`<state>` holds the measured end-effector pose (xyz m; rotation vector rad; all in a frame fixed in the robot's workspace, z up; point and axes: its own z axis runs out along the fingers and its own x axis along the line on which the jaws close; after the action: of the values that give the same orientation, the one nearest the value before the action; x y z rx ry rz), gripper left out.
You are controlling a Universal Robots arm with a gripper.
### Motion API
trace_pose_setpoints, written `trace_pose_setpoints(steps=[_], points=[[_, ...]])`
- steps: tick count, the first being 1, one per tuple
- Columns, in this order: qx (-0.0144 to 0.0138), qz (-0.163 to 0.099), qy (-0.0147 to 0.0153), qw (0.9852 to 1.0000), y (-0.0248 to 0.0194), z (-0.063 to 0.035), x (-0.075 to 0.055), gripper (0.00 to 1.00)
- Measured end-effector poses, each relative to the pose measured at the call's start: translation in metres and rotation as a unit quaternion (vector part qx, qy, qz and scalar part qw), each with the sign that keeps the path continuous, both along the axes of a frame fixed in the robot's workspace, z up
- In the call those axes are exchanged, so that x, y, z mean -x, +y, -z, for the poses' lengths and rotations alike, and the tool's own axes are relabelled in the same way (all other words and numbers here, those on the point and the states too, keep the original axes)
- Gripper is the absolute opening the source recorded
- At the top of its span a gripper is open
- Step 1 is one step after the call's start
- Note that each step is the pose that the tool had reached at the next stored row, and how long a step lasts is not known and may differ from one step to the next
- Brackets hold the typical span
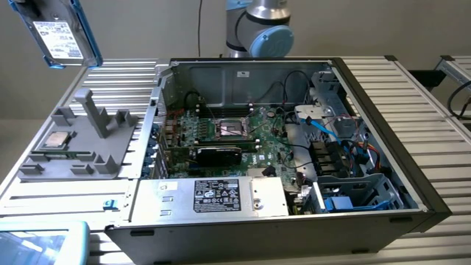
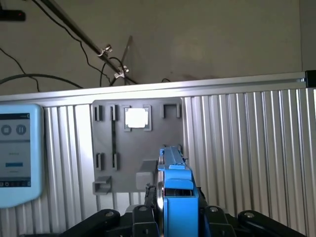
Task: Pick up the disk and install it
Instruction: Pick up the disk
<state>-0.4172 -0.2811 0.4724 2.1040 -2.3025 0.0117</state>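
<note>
Your gripper (image 2: pixel 177 213) is clamped on the disk (image 1: pixel 60 33), high above the grey fixture (image 1: pixel 77 157) (pickup done); it isn't yet in the computer case (image 1: pixel 220 77).

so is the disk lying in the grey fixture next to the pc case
No, the disk is up in the air, clamped in the gripper, clear of the grey fixture.
</note>
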Motion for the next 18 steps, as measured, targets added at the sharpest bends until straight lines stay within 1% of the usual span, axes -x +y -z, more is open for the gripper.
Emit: trace_pose_setpoints(steps=[3,7,12,18], points=[[0.0,0.0,0.0,1.0,-0.0034,-0.0075,-0.01,0.37],[0.0,0.0,-0.0001,1.0,-0.0111,-0.0119,-0.016,0.37],[0.0,0.0,-0.0001,1.0,-0.0233,-0.0147,-0.027,0.37],[-0.0003,0.0,0.0,1.0,-0.0391,-0.0178,-0.046,0.37]])
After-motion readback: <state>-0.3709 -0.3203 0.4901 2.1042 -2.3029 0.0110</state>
